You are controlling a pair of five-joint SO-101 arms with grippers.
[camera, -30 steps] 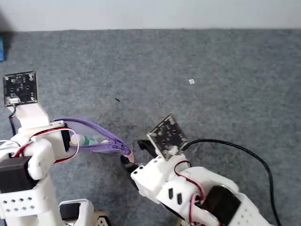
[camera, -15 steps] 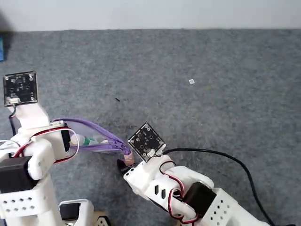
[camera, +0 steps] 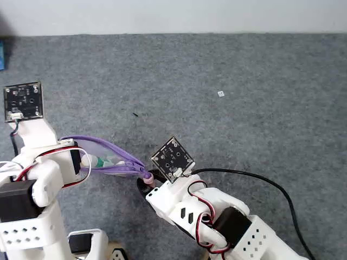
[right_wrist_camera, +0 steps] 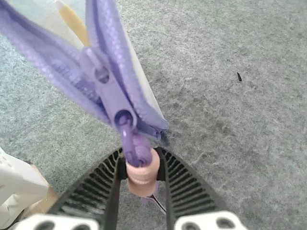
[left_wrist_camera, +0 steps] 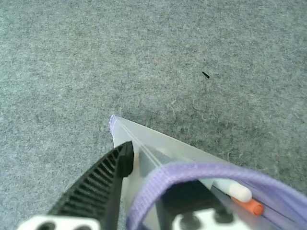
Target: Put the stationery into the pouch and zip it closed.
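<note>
Purple zipper tape is the thing to watch: the clear pouch (camera: 111, 158) hangs just above the grey felt tabletop (camera: 244, 81), one end pinched in the left gripper (left_wrist_camera: 148, 167), with one finger outside the wall and the other inside the mouth. From the left gripper the pouch's long axis runs straight out to the right gripper (right_wrist_camera: 140, 160), mouth edge uppermost. At the end farthest from the left gripper sits the zipper slider (right_wrist_camera: 112, 96), and the right gripper's fingers are pressed together on the peach pull bead (right_wrist_camera: 140, 175) dangling from it. Pens (left_wrist_camera: 235, 191) lie inside, close to the left gripper, along the same axis.

The tapes spread apart from the slider toward the left gripper, so the zip looks open nearly its whole length. Closing it well likely means drawing the slider along the zip line toward the left gripper, low and parallel to the tape, while the left gripper holds that end taut. Pull off-axis and the slider may jam or the bead could slip free.
</note>
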